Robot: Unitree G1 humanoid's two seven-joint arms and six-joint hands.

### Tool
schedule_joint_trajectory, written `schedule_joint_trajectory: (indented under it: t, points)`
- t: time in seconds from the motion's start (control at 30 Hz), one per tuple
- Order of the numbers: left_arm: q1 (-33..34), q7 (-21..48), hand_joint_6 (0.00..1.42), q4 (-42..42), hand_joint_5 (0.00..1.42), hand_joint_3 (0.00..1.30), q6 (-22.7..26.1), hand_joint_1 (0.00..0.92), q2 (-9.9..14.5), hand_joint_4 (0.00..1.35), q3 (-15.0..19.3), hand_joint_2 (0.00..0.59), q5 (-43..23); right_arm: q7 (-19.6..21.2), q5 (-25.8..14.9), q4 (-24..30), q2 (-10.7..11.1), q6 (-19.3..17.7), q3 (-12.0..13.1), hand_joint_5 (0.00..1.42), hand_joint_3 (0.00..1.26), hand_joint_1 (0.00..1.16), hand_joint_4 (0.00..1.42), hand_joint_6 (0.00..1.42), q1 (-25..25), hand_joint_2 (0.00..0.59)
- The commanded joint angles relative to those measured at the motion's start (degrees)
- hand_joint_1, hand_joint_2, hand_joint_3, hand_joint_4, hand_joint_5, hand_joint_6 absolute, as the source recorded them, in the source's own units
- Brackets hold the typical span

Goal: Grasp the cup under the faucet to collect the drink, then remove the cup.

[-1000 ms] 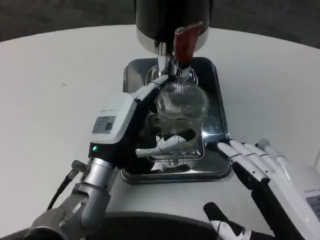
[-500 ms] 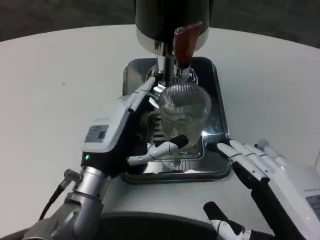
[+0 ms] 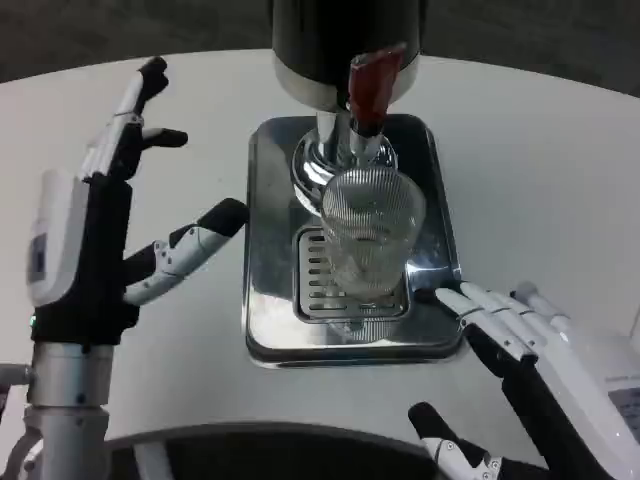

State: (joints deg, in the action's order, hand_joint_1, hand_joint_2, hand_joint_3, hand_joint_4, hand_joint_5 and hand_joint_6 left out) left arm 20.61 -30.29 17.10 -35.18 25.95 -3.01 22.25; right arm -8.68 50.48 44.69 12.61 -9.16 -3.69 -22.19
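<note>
Here the white table [image 3: 540,150] bears a steel drip tray [image 3: 265,230] where the ribbed glass cup [image 3: 368,230] stands under the red-handled faucet [image 3: 372,88], left hand [image 3: 110,240] and right hand [image 3: 540,350] both spread wide, empty.

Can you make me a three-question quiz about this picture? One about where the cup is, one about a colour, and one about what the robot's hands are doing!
1. Where is the cup?
A. on the drip tray under the faucet
B. on the bare table
C. in a hand

2. What colour is the faucet's handle?
A. blue
B. red
C. green

3. What is the left hand doing?
A. holding the cup
B. pressing the handle
C. open, away from the cup

Answers: 1 A, it stands on the tray's grate; 2 B, the lever is red; 3 C, its fingers are spread over the table, left of the tray.
</note>
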Motion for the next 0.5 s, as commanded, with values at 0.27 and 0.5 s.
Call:
schedule_joint_trajectory:
  t: [0.27, 0.5]
  points:
    - [-2.5, 25.1, 0.10, -18.4, 0.17, 0.04, 1.0, 0.000, 2.2, 0.02, 7.4, 0.138, -23.3, 0.4, -0.2, -0.7, -0.2, 0.3, -0.3, 0.15, 0.17, 0.51, 0.12, 0.08, -0.7, 0.413]
    - [5.2, 41.6, 0.07, -18.9, 0.08, 0.00, 5.3, 0.000, 4.2, 0.00, 7.5, 0.156, -34.9, 0.7, -0.8, -1.5, 0.3, -0.1, 0.8, 0.15, 0.17, 0.52, 0.12, 0.08, -0.6, 0.417]
